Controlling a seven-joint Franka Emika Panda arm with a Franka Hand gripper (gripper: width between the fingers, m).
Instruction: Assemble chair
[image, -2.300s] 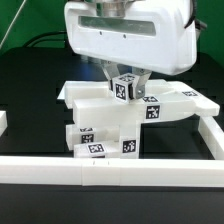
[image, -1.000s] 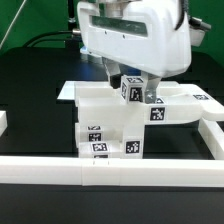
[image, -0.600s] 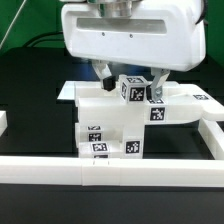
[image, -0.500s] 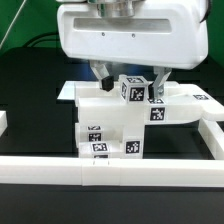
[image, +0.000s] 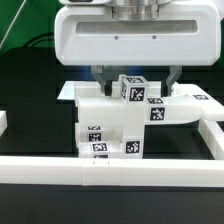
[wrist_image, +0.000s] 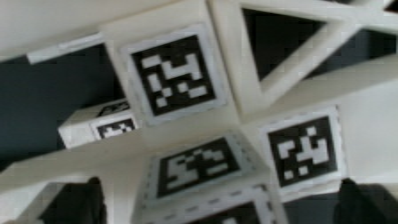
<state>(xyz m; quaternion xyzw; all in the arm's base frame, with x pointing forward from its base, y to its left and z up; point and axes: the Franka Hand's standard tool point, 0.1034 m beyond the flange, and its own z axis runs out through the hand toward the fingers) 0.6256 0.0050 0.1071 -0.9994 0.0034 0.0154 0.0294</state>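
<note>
The chair (image: 112, 125) stands partly joined in the middle of the black table: stacked white blocks with small tags, and a bar reaching toward the exterior view's right. A tagged block (image: 135, 90) sticks up from its top. My gripper (image: 138, 75) hangs right over that block, open, one dark finger on each side and both apart from it. In the wrist view the chair's tagged faces (wrist_image: 175, 78) and an X-braced part (wrist_image: 320, 40) fill the picture. My gripper (wrist_image: 222, 205) shows there only as two dark fingertips (wrist_image: 80, 200) at the edges.
A long white border rail (image: 110, 170) runs along the front. Another rail (image: 214, 138) closes the exterior view's right side, and a short piece (image: 3, 122) shows at its left edge. Dark cables lie at the back left (image: 35, 45).
The hand has turned square to the camera and shifted slightly toward the exterior view's right, and its fingers now stand wider apart round the top block. The block has turned about its upright axis since two seconds ago.
</note>
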